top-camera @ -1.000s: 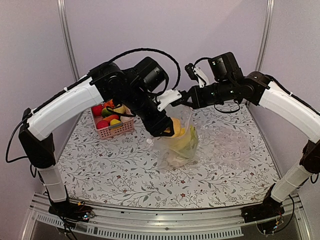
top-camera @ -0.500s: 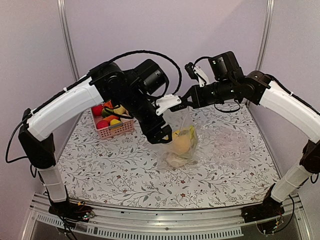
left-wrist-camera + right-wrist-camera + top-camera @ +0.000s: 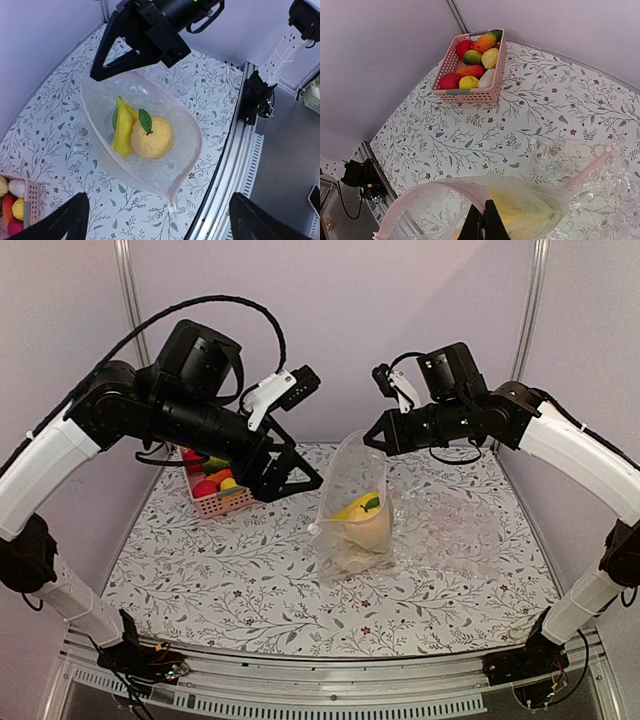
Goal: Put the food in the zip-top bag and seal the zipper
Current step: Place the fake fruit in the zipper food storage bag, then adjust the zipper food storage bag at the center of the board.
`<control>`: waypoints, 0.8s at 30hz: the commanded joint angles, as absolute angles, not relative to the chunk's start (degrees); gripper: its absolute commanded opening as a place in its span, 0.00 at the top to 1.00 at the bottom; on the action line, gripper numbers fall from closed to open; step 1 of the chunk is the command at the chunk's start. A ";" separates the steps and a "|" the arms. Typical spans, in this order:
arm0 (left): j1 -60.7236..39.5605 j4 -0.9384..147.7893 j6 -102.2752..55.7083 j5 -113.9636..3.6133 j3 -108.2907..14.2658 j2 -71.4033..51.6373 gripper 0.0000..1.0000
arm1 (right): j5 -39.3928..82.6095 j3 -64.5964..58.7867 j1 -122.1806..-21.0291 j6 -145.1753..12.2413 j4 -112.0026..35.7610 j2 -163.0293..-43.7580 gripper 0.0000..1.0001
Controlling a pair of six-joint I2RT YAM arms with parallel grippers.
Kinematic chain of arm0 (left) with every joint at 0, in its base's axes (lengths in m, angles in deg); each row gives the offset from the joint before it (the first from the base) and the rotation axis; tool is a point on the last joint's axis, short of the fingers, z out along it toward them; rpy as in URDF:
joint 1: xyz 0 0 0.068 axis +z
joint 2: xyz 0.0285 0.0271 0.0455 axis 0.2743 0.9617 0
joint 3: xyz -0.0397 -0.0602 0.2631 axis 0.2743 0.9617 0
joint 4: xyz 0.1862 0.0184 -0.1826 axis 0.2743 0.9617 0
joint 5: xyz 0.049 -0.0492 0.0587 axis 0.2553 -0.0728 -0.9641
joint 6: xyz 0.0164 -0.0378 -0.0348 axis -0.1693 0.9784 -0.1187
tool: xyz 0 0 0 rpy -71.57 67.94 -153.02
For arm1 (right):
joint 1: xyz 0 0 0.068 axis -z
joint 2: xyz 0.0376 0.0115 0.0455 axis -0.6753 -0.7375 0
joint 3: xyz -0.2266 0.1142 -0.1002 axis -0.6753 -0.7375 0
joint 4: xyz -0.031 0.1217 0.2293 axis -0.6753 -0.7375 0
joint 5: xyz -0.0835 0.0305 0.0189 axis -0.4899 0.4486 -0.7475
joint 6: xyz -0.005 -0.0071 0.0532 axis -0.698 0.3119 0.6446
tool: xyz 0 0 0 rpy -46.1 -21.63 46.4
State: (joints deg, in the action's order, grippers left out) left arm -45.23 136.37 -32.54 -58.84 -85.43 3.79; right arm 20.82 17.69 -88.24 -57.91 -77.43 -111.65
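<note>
The zip-top bag (image 3: 352, 525) stands on the table with its mouth held open. My right gripper (image 3: 371, 440) is shut on its upper rim, and the thin fingers (image 3: 484, 222) pinch the pale pink zipper (image 3: 445, 188). Inside the bag lie pieces of food: a yellow round fruit with a green leaf (image 3: 152, 138) and a yellow banana-like piece (image 3: 122, 134). My left gripper (image 3: 290, 480) hangs open and empty above and left of the bag, its fingertips (image 3: 62, 220) wide apart. More food (image 3: 470, 62) fills the pink basket (image 3: 228, 500).
A second, crinkled clear bag (image 3: 465, 530) lies flat on the table to the right of the held bag. The pink basket (image 3: 462, 92) stands at the back left near the wall. The table's metal front rail (image 3: 235, 170) runs along the near edge.
My left gripper has opened, let the yellow fruit drop into the bag, and pulled up and left out of the bag's mouth. The right gripper kept its hold on the rim.
</note>
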 commanded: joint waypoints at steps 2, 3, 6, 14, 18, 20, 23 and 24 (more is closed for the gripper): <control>-43.96 129.65 -23.67 -60.20 -73.30 -3.28 0.01 | 19.29 19.35 -88.53 -57.58 -76.48 -111.23 1.00; -43.94 129.36 -22.37 -60.16 -71.59 -3.85 0.01 | 19.19 19.45 -88.52 -57.48 -76.40 -111.38 1.00; -44.16 127.39 -19.03 -57.91 -67.44 -4.97 0.02 | 18.83 19.69 -88.48 -57.23 -76.06 -111.52 1.00; -46.58 123.31 -17.51 -55.50 -65.70 -1.62 0.02 | 17.96 19.83 -88.53 -56.25 -75.24 -111.95 1.00; -47.09 123.39 -16.92 -55.11 -65.72 0.66 0.22 | 17.37 19.74 -88.52 -56.13 -75.32 -111.71 1.00; -47.39 123.38 -16.86 -54.47 -65.72 1.11 0.25 | 16.94 19.72 -88.47 -56.22 -75.35 -111.58 1.00; -47.86 123.34 -16.82 -54.00 -65.57 1.11 0.23 | 16.57 19.71 -88.45 -56.40 -75.25 -111.65 1.00; -47.95 123.30 -16.77 -53.92 -65.51 1.20 0.23 | 16.52 19.72 -88.49 -56.36 -75.24 -111.81 1.00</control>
State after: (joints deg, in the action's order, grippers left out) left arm -46.49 124.24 -17.37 -55.19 -65.82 1.12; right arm 18.20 17.84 -88.24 -56.59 -77.36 -111.65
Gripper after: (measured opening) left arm 0.765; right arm 0.008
